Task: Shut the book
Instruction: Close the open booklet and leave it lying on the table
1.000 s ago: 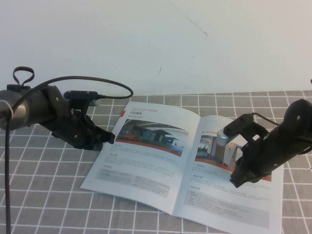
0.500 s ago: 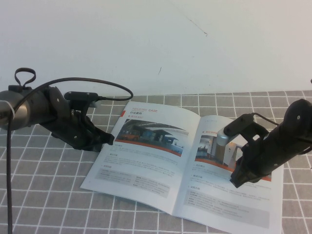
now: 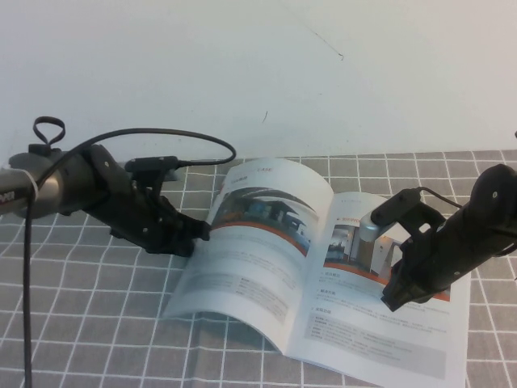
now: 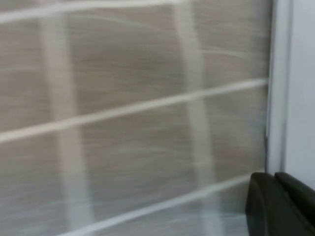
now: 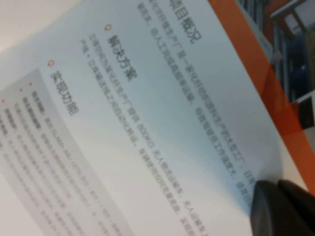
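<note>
The open book [image 3: 266, 242] lies on the checked cloth [image 3: 81, 307]. Its left page curls up off the cloth, with the outer edge raised. My left gripper [image 3: 199, 233] is low at that raised edge, fingers shut; in the left wrist view the left gripper [image 4: 273, 179] sits by the white page edge [image 4: 295, 73] over the cloth [image 4: 123, 98]. My right gripper [image 3: 393, 299] rests shut on the book's right page, which lies flat. In the right wrist view the right gripper [image 5: 276, 189] touches the printed page [image 5: 147, 123].
A black cable [image 3: 186, 139] loops above the left arm at the back of the cloth. A white wall [image 3: 258, 73] rises behind the table. The book's near right corner reaches the view's lower edge.
My left gripper has moved right, toward the spine, and the left page has lifted from flat into an upward curl. The right gripper has not moved.
</note>
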